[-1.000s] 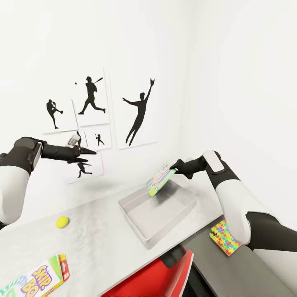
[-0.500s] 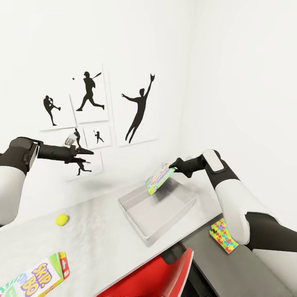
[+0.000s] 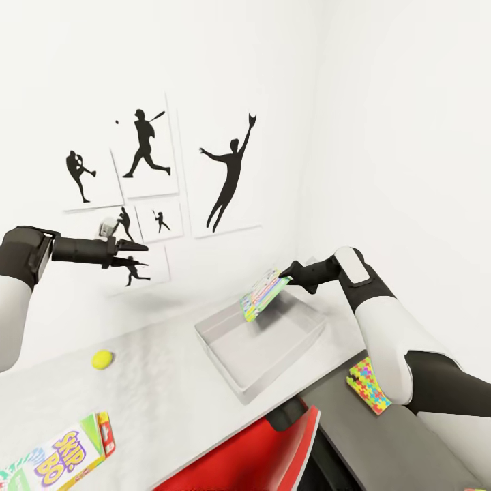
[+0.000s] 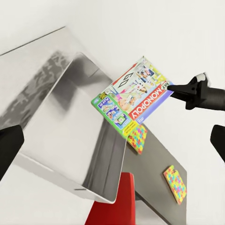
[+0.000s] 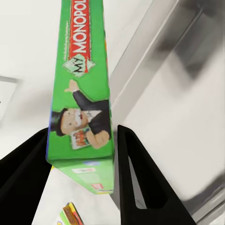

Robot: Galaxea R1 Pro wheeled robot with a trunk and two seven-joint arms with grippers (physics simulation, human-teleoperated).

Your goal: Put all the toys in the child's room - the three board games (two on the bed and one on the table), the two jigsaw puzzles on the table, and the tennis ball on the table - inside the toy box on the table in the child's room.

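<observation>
Leftward and slightly upward the left tool [image 3: 140,245] has drifted since a second ago, while the right tool [image 3: 286,276] holds as before.

Right tool grips the pale green board game [image 3: 263,294] by its edge, tilted above the toy box [image 3: 232,372] on the desk [image 3: 157,402]. Left tool hangs before the wall prints [image 3: 221,170]; whether it is wide or narrow is hard to tell. From the toy box, the tennis ball [image 3: 103,359] lies at nine o'clock, the SKIP-BO box [image 3: 58,462] at eight, a jigsaw puzzle [image 3: 369,386] at four.
</observation>
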